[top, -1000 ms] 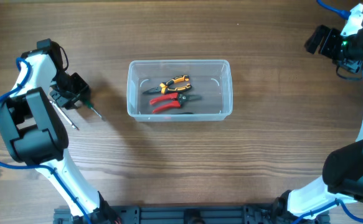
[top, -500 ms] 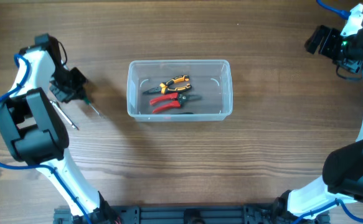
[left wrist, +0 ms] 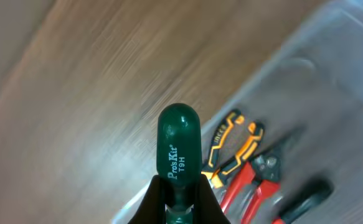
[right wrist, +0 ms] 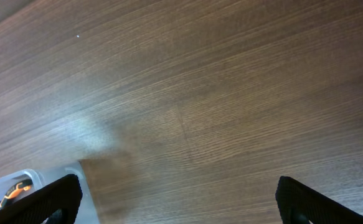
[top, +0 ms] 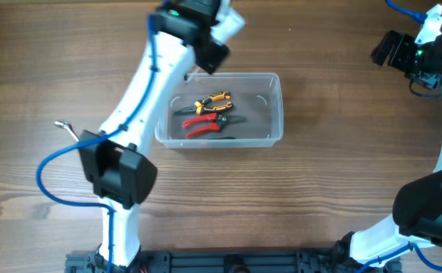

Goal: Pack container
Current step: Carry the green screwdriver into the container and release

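Observation:
The clear plastic container (top: 275,108) sits mid-table with orange-handled pliers (top: 213,101), red-handled pliers (top: 204,123) and a dark tool inside. My left gripper (top: 208,50) hovers over the container's back left corner. In the left wrist view it (left wrist: 180,202) is shut on a green-handled screwdriver (left wrist: 179,146), held above the container wall (left wrist: 330,74), beside the orange pliers (left wrist: 231,146) and red pliers (left wrist: 256,180). My right gripper (top: 391,49) is at the far right back, open and empty (right wrist: 181,202) over bare wood. The container's corner (right wrist: 19,186) shows at that view's lower left.
A thin bent metal tool (top: 67,130) lies on the wood left of the container, beside the left arm's elbow. The right arm's base (top: 425,212) stands at the front right.
My left arm has swung from the table's left side up and right to the container's back left corner, carrying the green screwdriver. The thin metal tool stays on the table. The right arm is still.

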